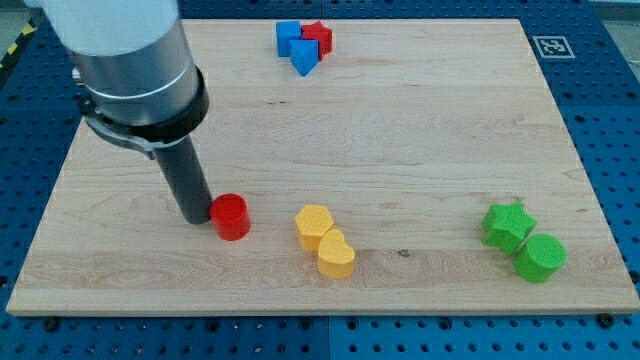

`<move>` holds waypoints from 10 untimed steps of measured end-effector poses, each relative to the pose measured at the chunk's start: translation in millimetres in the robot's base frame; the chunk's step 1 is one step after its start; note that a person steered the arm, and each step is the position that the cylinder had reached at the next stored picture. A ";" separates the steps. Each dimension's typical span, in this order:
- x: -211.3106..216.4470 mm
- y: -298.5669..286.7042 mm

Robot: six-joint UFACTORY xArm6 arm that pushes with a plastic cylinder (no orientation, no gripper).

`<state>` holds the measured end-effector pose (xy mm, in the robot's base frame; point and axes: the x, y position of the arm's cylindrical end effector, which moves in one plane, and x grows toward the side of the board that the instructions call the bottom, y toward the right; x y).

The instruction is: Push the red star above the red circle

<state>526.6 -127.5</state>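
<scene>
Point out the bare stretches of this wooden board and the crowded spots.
Widest free patch: mid-board, bordered by the blue blocks and red star above, yellow blocks below, green blocks lower right. Crowded: lower left, where my tip sits beside the red cylinder.

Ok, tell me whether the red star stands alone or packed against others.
Packed: red star touches the blue blocks at the view's top.

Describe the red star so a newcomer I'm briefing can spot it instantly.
Look at the wooden board, along its edge at the view's top, left of centre. Three blocks cluster there: the red star sits rightmost, touching the blue cube and blue triangle. It is the cluster's only red piece.
</scene>
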 end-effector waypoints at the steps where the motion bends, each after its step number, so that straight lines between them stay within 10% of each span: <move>1: 11.0 27.2; 5: -5.0 36.0; 10: -334.3 -0.7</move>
<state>192.3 -128.2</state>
